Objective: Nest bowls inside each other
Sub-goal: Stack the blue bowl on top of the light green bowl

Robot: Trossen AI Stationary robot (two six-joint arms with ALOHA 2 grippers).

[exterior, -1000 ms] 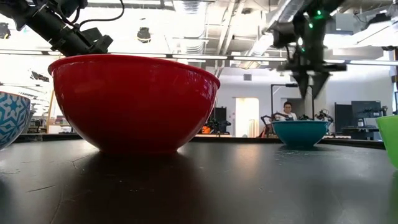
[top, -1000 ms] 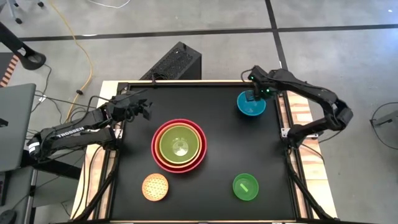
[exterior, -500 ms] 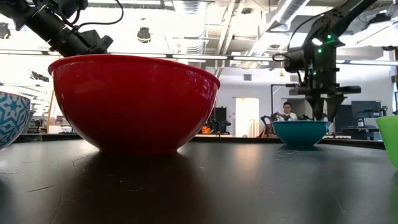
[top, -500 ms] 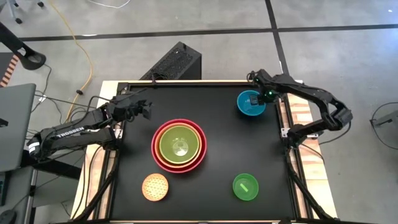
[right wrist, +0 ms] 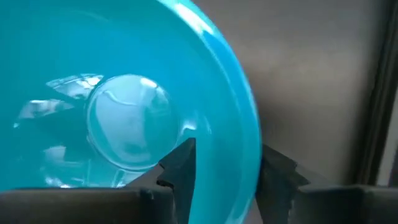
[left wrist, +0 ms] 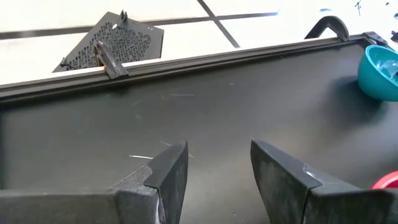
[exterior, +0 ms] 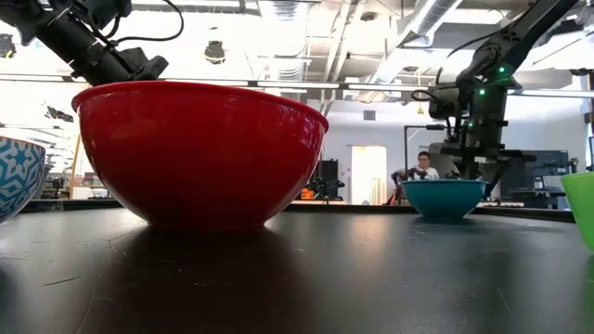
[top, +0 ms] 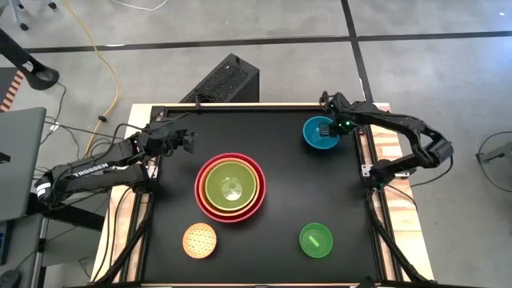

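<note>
A pink-red bowl [top: 230, 188] stands mid-table with an orange and a lime-yellow bowl [top: 231, 184] nested inside it; it fills the low view's left [exterior: 200, 153]. The teal blue bowl [top: 320, 138] [exterior: 447, 197] sits on its base at the far right. My right gripper [top: 325, 127] [right wrist: 227, 174] points down at its right rim, open, with one finger inside the bowl and one outside. A small pale orange patterned bowl [top: 199, 240] and a small bright green bowl [top: 315, 240] stand near the front. My left gripper [top: 190, 142] [left wrist: 217, 168] hangs open over the far left. My right gripper comes from above, pointing down, and straddles the teal bowl's right rim [right wrist: 249, 134]: one finger [right wrist: 181, 167] stands inside and the other [right wrist: 277, 171] outside. The bowl rests on the table. I cannot tell whether either finger touches the wall.
A raised frame [top: 362, 152] runs close beside the teal bowl along the table's right edge. A black perforated box [top: 224, 80] stands on the floor past the far edge. A person [exterior: 427, 167] sits far off in the room.
My right gripper has come down and a little toward the table's right edge, from above the teal bowl to its right rim, where the fingertips now dip beside the wall. The bowl has shifted slightly to the left.
</note>
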